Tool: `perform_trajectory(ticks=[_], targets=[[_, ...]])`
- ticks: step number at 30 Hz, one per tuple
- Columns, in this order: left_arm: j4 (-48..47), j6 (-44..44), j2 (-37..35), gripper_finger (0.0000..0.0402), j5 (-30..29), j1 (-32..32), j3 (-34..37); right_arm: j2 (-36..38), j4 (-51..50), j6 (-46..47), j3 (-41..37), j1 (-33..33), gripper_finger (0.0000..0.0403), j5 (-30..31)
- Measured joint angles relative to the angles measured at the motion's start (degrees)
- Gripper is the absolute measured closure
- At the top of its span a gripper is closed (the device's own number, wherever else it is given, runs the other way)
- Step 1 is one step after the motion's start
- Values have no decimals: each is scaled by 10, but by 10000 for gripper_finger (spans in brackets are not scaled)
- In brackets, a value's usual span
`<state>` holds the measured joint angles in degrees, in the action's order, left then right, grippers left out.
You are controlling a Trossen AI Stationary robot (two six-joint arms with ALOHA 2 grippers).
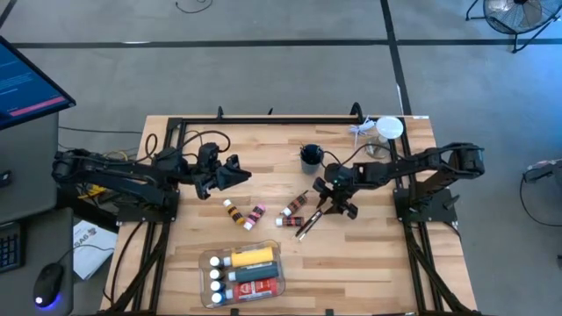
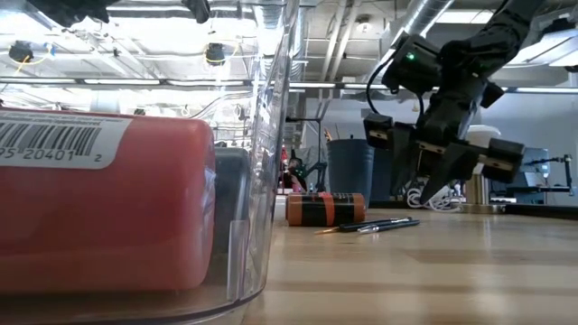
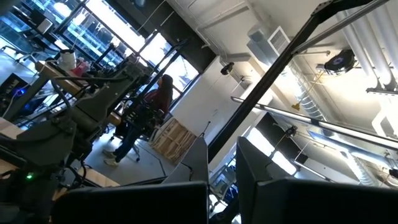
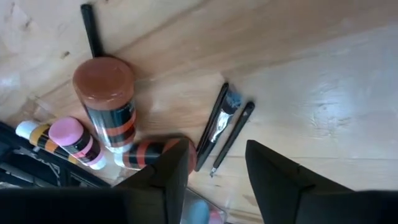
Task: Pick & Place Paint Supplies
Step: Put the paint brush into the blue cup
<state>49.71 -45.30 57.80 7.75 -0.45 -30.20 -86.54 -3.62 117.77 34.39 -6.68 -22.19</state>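
Three thin dark brushes [image 4: 224, 127] lie side by side on the wooden table [image 1: 378, 263], also seen in the high view [image 1: 306, 225]. My right gripper [image 4: 214, 171] hangs open just above them, slanting down, its fingers clear of the brushes and the table [image 2: 442, 181]. Beside the brushes a white-capped brown bottle [image 4: 107, 99] and a dark tube with an orange band [image 2: 325, 209] lie on their sides. A pink tube [image 1: 257, 213] and a white-capped one [image 1: 233, 211] lie further left. My left gripper [image 1: 239, 173] is shut and raised over the table's left part.
A clear container [image 1: 206, 261] near the front edge holds a yellow bottle [image 1: 252, 255] and red and dark ones. A black cup [image 1: 309, 158] stands behind my right gripper. A jar with a white lid [image 1: 387, 130] is at the far right. A black frame runs along the far edge.
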Motion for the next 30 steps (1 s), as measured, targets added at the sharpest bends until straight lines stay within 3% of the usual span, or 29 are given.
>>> perform_trajectory(ticks=[15, 22, 30], targets=[[0, 0, 0, 400, -3, 0, 0, 0, 44, 46, 0, 45, 247, 43], [0, -1, 0, 400, -3, 0, 0, -38, 103, 43, 11, 43, 239, 29], [-3, -2, 0, 400, -4, -7, 0, -47, 86, 41, 9, 44, 239, 29]])
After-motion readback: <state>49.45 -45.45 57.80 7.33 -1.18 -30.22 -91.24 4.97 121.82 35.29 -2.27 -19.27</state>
